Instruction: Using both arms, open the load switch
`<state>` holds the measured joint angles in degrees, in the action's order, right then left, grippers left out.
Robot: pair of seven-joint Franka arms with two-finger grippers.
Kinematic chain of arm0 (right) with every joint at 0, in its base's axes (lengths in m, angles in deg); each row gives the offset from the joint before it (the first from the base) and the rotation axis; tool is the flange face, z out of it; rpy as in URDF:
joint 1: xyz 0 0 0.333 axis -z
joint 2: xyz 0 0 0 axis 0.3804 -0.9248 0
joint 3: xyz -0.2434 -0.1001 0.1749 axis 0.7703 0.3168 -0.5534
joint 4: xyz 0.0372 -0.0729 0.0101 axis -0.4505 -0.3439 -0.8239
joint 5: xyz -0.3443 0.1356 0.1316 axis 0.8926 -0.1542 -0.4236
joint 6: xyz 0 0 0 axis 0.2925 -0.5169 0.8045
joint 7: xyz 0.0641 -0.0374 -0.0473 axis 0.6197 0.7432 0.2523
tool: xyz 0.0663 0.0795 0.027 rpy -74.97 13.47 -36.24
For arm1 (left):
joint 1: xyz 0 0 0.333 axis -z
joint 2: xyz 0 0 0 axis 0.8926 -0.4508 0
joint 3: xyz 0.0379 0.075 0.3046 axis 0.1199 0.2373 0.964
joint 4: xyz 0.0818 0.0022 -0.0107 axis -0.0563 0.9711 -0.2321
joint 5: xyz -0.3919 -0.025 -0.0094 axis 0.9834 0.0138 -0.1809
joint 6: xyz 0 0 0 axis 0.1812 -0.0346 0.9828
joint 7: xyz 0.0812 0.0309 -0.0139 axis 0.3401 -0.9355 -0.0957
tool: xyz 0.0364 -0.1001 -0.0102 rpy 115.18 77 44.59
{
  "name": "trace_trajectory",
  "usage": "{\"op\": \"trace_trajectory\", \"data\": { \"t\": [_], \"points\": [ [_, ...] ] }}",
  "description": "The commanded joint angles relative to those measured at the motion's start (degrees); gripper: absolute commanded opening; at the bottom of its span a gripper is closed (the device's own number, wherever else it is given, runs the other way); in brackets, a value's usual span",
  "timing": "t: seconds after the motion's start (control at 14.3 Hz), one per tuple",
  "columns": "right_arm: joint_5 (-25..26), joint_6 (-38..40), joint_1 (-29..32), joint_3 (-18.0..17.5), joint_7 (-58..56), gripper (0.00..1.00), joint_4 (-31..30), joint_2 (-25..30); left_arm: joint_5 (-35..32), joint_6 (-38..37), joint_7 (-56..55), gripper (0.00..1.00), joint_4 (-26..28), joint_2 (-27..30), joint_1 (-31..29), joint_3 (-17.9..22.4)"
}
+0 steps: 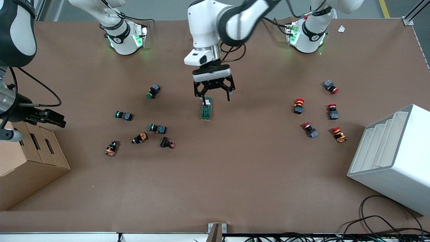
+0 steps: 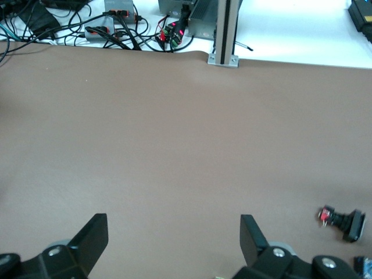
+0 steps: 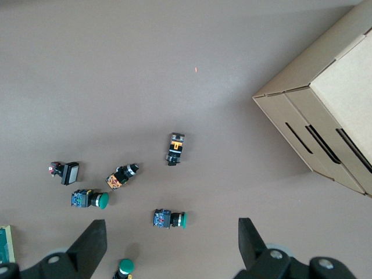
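Observation:
The load switch (image 1: pixel 206 109), a dark-green block with a cream toggle piece at the end toward the arms' bases, lies at the middle of the table. My left gripper (image 1: pixel 216 98) hangs open high above the table, not touching the switch. In the left wrist view its fingers (image 2: pixel 93 238) stand wide apart over bare table, and the left gripper (image 2: pixel 174 244) holds nothing. My right gripper (image 1: pixel 50 118) is open and high over the right arm's end of the table. The right gripper (image 3: pixel 171 250) is empty, and a sliver of the load switch (image 3: pixel 4 244) shows at the frame's edge.
Green-capped push buttons (image 1: pixel 158 128) and orange-bodied ones (image 1: pixel 140 137) lie scattered toward the right arm's end. Several red-capped buttons (image 1: pixel 298 105) lie toward the left arm's end. A cardboard box (image 1: pixel 30 161) stands under the right gripper's area. A white stepped bin (image 1: pixel 393 158) sits at the left arm's end.

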<state>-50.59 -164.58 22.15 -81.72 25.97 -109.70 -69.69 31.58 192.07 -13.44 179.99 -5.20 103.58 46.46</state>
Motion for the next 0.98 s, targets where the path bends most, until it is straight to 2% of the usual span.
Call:
{"op": "trace_trajectory", "data": {
  "t": [0.0,0.21,0.35,0.56,0.77,0.91],
  "points": [
    [2.4,0.0,0.7,-0.8,-0.7,1.00,-2.3,2.6,9.9,0.0,11.0,1.00,-3.3,2.2,-6.8,-0.5],
    [3.4,2.0,0.7,-0.7,-1.8,1.00,-0.5,2.6,20.2,-2.2,25.4,1.00,-5.8,4.3,-15.2,-0.6],
    [3.2,3.9,1.3,-0.8,-1.7,1.00,-0.5,4.1,24.5,-7.0,32.9,1.00,-8.8,4.5,-19.3,-0.6],
    [3.2,5.6,1.4,-0.9,-1.7,1.00,-3.3,8.2,29.4,-11.7,42.5,1.00,-9.7,7.3,-24.7,-0.4],
    [3.2,5.2,1.4,-1.0,-1.4,1.00,-9.2,13.5,38.6,-16.9,58.7,1.00,-9.3,11.4,-31.9,0.3],
    [3.1,5.3,1.5,-0.9,-1.4,1.00,-11.7,16.2,41.5,-20.8,66.8,1.00,-8.5,14.0,-33.7,3.3]
  ]
}}
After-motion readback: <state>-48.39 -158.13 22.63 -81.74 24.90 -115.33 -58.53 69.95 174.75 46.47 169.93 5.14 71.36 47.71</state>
